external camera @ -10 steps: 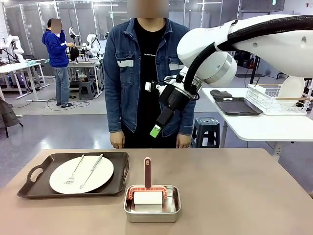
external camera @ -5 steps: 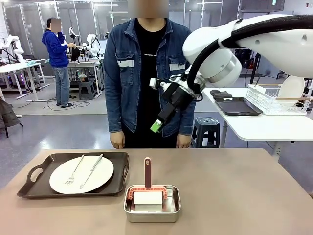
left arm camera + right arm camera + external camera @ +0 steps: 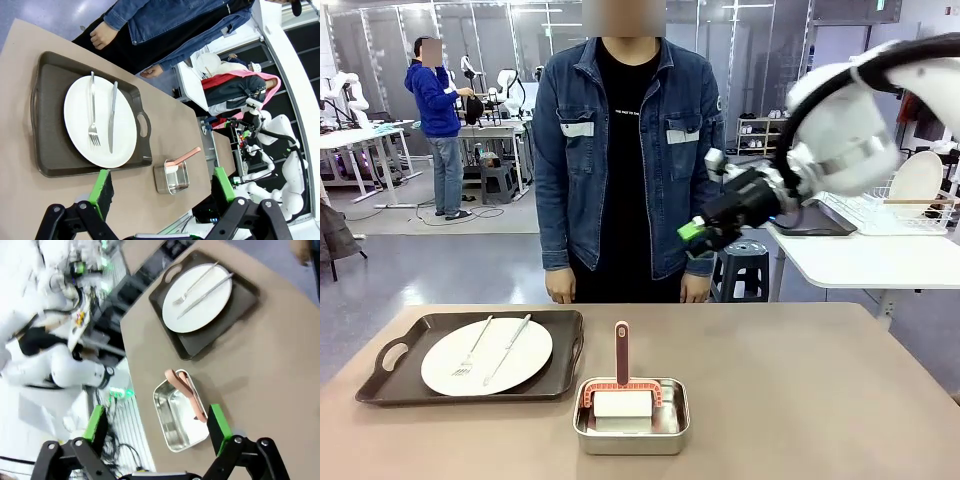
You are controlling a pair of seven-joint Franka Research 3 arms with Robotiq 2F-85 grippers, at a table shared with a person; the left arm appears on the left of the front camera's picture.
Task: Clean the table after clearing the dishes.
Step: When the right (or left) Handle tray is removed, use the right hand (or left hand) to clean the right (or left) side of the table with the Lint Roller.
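Desk [image 3: 800,390]: tan top, noted from the front.

- A dark tray [image 3: 563,345] is laid on the 9 o'clock side.
- A white plate [image 3: 485,370] is set on the tray, with a fork [image 3: 472,350] and a knife [image 3: 508,348] laid side by side across it.
- A steel pan [image 3: 630,441] is placed at 6 o'clock, just beside the tray's near right corner.
- A red-handled scrubber [image 3: 621,352] is propped in the pan, handle pointed to 12 o'clock.
- A person [image 3: 620,150] is seen standing at the 12 o'clock edge, hands hung low by it.

Right end effector [image 3: 692,232]: held in the air toward 2 o'clock, above the desk, blurred. In its wrist view the green pads are spread wide and nothing is gripped.

Left end effector [image 3: 162,187]: pads likewise spread wide, nothing between them. Tray and pan are seen beyond.
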